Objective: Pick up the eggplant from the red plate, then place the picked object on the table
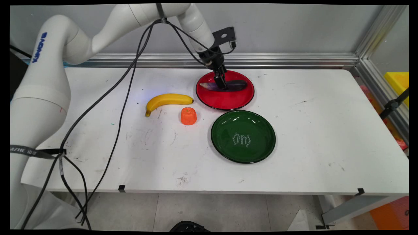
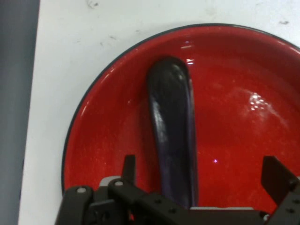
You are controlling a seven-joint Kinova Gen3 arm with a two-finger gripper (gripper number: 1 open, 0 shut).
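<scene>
We saw the pincer point(image 1: 221, 82) low over the red plate point(image 1: 238, 98), its fingers spread wide and straddling the eggplant point(image 1: 236, 86), one on either side with red showing between; the dark fruit lay in the plate, its long axis crosswise in the main view and running straight away from the pincer in the hand view point(image 2: 197, 187); it looked smooth and glossy, the plate enamelled, black-rimmed; nearby on the white worktop point(image 1: 326, 130) lay a banana point(image 1: 168, 99), an orange block point(image 1: 188, 116) and a green plate point(image 1: 243, 136).
</scene>
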